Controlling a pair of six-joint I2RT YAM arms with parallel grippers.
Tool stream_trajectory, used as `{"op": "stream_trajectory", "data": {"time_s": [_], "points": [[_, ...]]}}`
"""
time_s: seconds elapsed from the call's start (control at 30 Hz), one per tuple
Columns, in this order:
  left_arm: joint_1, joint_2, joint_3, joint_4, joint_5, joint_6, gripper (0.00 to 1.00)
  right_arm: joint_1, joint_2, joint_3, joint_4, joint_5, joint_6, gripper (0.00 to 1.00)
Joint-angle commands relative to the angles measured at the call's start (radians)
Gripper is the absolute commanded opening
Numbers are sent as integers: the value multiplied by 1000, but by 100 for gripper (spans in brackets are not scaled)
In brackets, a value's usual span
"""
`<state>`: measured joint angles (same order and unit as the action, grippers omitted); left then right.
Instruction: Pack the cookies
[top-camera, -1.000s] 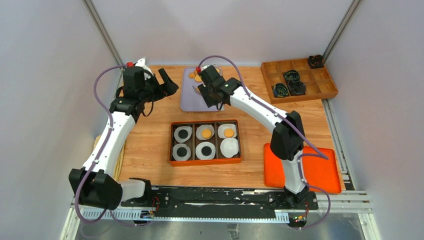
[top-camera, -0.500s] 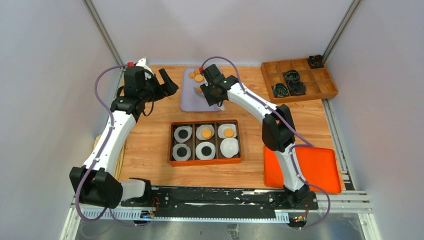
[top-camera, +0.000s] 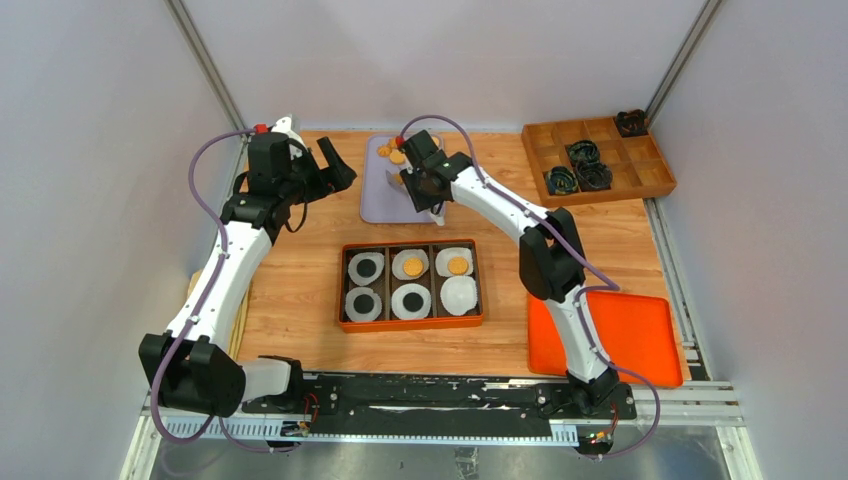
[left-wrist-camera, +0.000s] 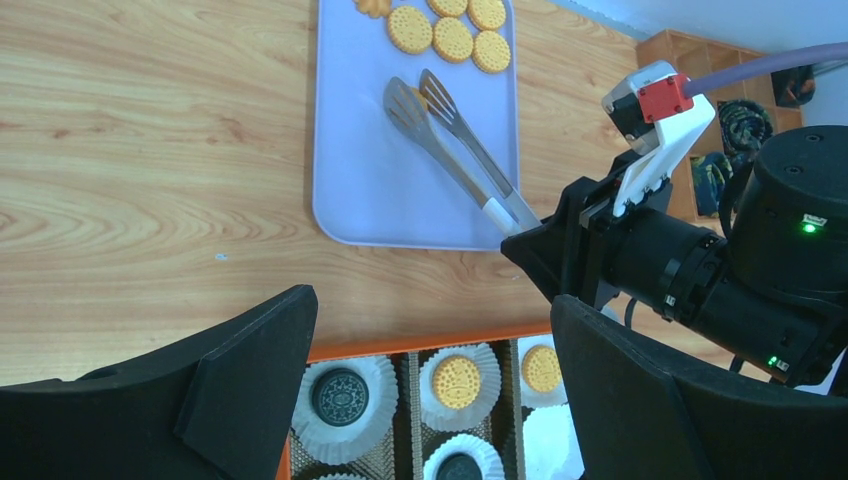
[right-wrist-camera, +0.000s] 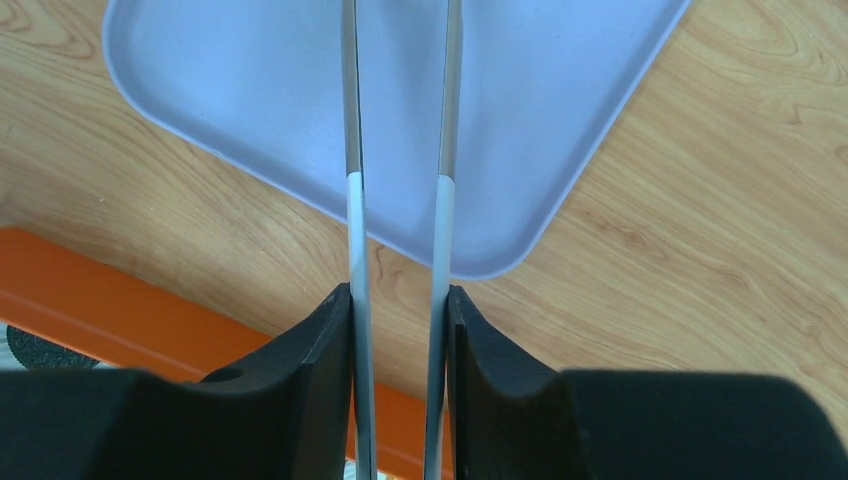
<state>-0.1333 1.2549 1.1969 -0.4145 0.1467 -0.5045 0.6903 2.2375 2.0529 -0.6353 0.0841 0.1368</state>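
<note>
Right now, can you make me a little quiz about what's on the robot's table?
1. True or false: the right gripper is squeezing a pair of tongs.
2. Where do the loose golden cookies lie? A) on the purple tray B) on the orange mat C) in the wooden organizer
3. How many paper cups in the orange box hold a golden cookie?
Key: 1 true; 2 A; 3 two.
</note>
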Motion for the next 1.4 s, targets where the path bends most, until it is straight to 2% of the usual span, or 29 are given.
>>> {"op": "stream_trajectory", "data": {"time_s": [0.0,0.27,0.5,0.7,0.87,1.1,1.37], "points": [[-3,-8,18,-5,1,11,95,-8,-90,-33,2,20,4,8],[-3,-11,6,8,5,-4,95,-4,-375,-230,11,34,0,5],[-3,-17,0,12,11,-9,95,19,-724,-519,-7,44,18,4],[-3,-27,-7,15,20,-12,95,106,-1038,-771,-103,70,81,4],[-7,-28,-10,24,33,-23,95,194,-1232,-916,-209,86,199,5],[-25,-36,-11,20,31,-28,95,337,-1345,-989,-361,146,372,5],[-32,-49,-13,17,28,-30,95,450,-1323,-1001,-454,166,463,6]]}}
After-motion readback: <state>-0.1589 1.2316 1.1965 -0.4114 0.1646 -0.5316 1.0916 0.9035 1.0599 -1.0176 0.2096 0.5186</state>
